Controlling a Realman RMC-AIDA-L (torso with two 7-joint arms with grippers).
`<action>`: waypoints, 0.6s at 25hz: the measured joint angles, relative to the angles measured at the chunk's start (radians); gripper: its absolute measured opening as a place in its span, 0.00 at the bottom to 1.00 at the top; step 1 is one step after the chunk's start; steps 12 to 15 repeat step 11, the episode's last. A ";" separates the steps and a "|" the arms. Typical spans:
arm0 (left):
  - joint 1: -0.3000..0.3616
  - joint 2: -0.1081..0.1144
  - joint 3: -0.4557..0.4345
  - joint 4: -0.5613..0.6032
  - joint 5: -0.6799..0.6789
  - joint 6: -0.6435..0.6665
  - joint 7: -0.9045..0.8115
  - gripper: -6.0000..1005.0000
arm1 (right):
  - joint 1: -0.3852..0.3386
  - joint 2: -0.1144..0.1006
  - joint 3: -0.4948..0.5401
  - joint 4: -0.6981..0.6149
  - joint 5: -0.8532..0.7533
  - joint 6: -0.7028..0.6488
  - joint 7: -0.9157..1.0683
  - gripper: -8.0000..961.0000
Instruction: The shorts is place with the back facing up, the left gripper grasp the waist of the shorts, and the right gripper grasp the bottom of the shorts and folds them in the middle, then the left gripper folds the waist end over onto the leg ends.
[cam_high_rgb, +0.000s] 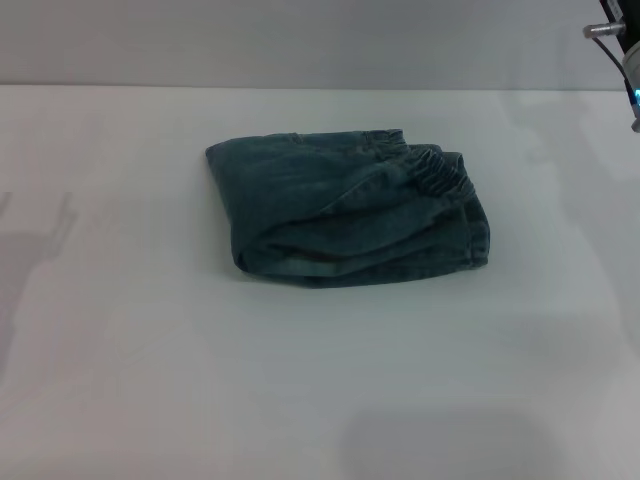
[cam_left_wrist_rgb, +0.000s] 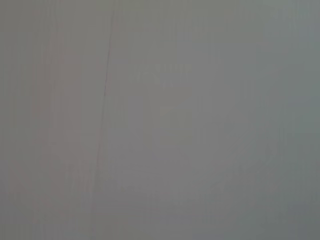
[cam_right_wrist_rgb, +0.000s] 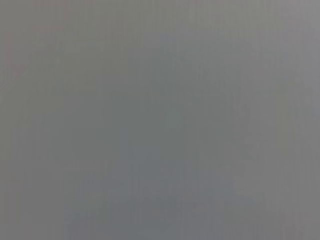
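The shorts (cam_high_rgb: 345, 208) are seen folded into a compact bundle near the middle of the white table (cam_high_rgb: 120, 380); the waist (cam_high_rgb: 432, 166) is laid on top, toward the right; only an edge of the right claw (cam_high_rgb: 628, 60) is glimpsed at the upper right, well apart, its opening impossible to tell; the left claw is not seen.

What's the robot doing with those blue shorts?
Right now nothing is touching them. The shorts lie folded into a small bundle on the white table, with the ruffled waist on top toward the robot's right. The folding looks finished. Only a bit of the right gripper shows, at the far right edge of the head view, away from the shorts. The left gripper is not in view.
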 joint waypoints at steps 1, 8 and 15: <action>0.000 0.000 0.000 0.000 0.000 0.000 0.000 0.79 | 0.000 0.000 0.000 0.000 0.000 0.002 0.000 0.67; 0.000 0.000 0.001 -0.002 0.000 0.000 -0.001 0.79 | 0.000 0.000 0.003 0.000 0.002 0.006 0.002 0.67; 0.000 0.000 0.002 -0.003 0.000 0.000 -0.001 0.79 | -0.004 0.001 0.003 0.000 0.002 0.006 0.003 0.67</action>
